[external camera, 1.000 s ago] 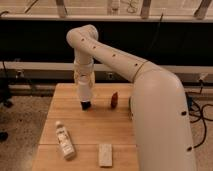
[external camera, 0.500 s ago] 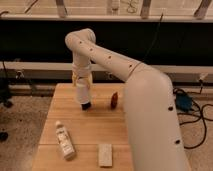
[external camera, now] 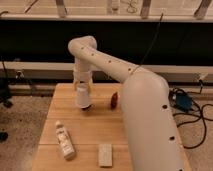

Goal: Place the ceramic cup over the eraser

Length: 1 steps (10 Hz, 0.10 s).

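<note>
My gripper [external camera: 82, 92] hangs straight down from the wrist over the far left part of the wooden table [external camera: 100, 127]. It is shut on the ceramic cup [external camera: 83, 99], a small whitish tapered cup held mouth down. The cup's lower rim is still above the table surface. The black eraser is mostly hidden; a little of it shows at the cup's lower rim.
A small dark red object [external camera: 114, 99] lies just right of the cup. A white bottle with a label [external camera: 64, 141] lies at the front left. A flat whitish-grey slab [external camera: 105, 154] lies at the front middle. My arm spans the table's right side.
The cup has come down. Before, a black block showed below it; now the cup covers most of that spot and a little of the block still shows.
</note>
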### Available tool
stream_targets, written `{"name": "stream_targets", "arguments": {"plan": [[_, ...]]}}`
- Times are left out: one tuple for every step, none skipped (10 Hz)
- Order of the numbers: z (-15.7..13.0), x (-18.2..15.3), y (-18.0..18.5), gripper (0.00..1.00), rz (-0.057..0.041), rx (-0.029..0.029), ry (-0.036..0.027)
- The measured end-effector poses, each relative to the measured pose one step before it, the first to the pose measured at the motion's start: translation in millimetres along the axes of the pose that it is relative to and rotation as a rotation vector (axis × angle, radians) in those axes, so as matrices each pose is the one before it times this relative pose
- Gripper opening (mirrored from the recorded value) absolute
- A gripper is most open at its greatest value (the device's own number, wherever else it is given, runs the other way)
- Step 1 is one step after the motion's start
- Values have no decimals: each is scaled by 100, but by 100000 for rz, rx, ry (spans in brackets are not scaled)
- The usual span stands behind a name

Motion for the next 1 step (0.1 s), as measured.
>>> {"name": "stream_targets", "arguments": {"plan": [[285, -169, -268, 0, -1344, 242, -146]]}}
